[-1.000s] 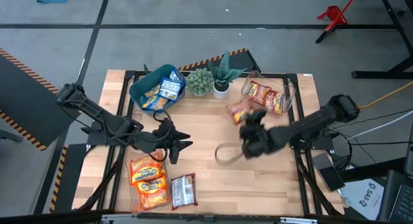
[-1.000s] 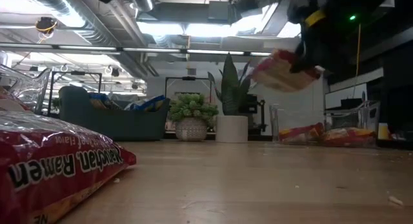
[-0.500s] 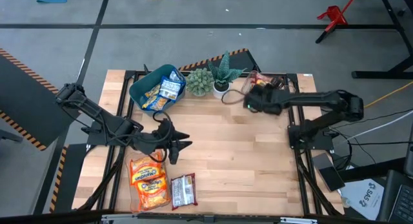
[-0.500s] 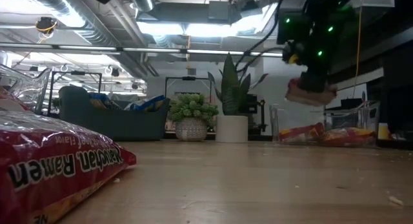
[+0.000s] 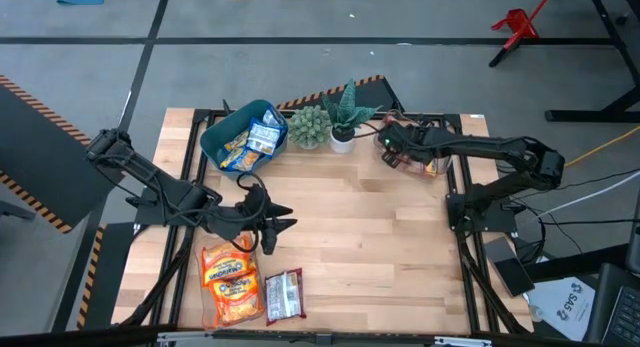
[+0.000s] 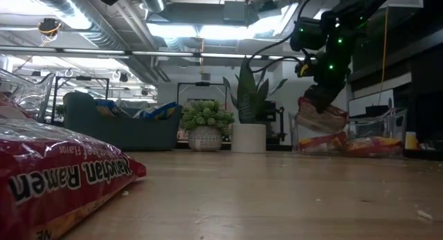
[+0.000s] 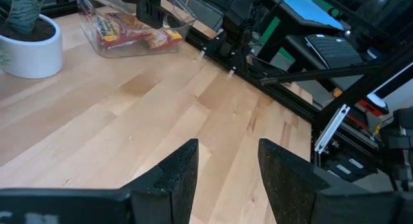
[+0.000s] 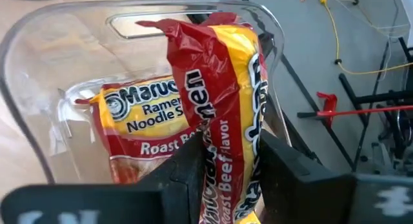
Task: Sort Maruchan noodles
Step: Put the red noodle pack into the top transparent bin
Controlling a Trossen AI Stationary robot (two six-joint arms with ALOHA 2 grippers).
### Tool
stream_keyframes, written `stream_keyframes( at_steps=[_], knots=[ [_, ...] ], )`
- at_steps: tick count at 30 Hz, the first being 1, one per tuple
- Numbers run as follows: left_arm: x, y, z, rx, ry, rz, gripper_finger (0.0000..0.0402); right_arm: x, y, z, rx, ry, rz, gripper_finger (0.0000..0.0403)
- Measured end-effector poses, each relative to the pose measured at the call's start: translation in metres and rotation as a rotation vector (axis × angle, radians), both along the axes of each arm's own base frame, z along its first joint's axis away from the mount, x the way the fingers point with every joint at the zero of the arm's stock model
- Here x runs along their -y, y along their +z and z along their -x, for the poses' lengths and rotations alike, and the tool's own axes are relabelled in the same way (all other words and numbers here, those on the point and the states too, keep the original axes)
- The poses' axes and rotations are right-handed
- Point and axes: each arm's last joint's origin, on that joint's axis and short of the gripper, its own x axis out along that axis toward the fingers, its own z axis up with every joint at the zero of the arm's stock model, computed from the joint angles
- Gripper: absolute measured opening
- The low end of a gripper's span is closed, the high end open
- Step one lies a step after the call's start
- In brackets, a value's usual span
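My right gripper (image 5: pixel 392 144) hangs over the clear tub (image 5: pixel 449 137) at the table's far right and is shut on a red-and-yellow Maruchan packet (image 8: pixel 219 101). In the low view that packet (image 6: pixel 322 120) hangs at the height of the tub's rim. More red packets (image 8: pixel 139 121) lie flat on the tub's bottom. My left gripper (image 5: pixel 277 220) stands open over the table's middle left, with nothing between its fingers (image 7: pixel 184 175). My right gripper pinches the red packet between its two fingers (image 8: pixel 184 179), across the flat faces at the packet's near part (image 8: pixel 222 162). The fingers slant down from above. The packet stands on edge and juts out beyond the fingers, over the tub's opening, clear of the table.
A teal bin (image 5: pixel 243 137) with blue-yellow packets stands at the far left, with two potted plants (image 5: pixel 310 127) (image 5: pixel 343 117) beside it. Orange packets (image 5: pixel 228 277) and a red packet (image 5: pixel 283 294) lie near the front left edge. Bare wood lies in the middle.
My right gripper has swung from the middle right of the table toward the far edge with the red packet, rolling as it went. It now hangs lower, over the clear tub. The packet has stayed in its hold.
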Motion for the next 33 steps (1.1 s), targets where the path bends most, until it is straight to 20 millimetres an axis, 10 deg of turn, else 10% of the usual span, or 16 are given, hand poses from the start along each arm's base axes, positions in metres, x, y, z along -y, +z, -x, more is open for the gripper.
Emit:
stream_keyframes(
  at_steps=[15,33],
  knots=[
    [0.012,-0.008,-0.003,-0.065,-0.174,0.068,0.0157,-0.006,0.0,-0.002,0.041,0.082,-0.1,0.0238],
    [0.089,-0.074,-0.024,-0.257,-0.485,0.343,0.0156,-0.058,0.029,0.006,0.211,0.31,-0.324,0.0207]
  ],
)
